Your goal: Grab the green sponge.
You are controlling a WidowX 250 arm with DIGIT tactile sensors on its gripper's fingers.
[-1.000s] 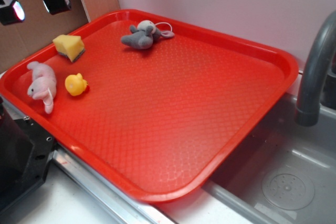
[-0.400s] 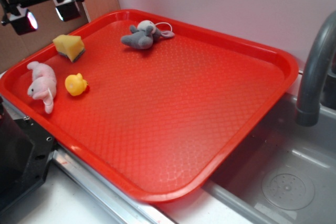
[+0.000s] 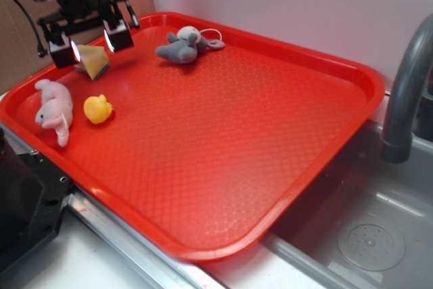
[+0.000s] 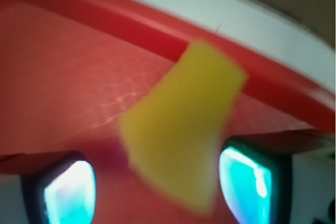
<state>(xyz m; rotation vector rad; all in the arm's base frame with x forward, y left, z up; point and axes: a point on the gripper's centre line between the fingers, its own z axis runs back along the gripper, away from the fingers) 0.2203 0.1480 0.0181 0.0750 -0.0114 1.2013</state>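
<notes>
Exterior view: end effector [image 3: 90, 42] now low over the tray [image 3: 284, 59], fingers spread wide astride the sponge [image 3: 94, 64], having descended from upper left.

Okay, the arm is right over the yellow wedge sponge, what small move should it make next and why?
Probably lower straight down. The open gripper hangs over the yellow wedge-shaped foam sponge, jaws on either side of it in the wrist view. They look too high to close on it yet.

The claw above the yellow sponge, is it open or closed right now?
Open. The gripper has its two fingers spread, one on each side of the green sponge; the wrist view shows the sponge lying between both fingertips, not yet squeezed.
</notes>
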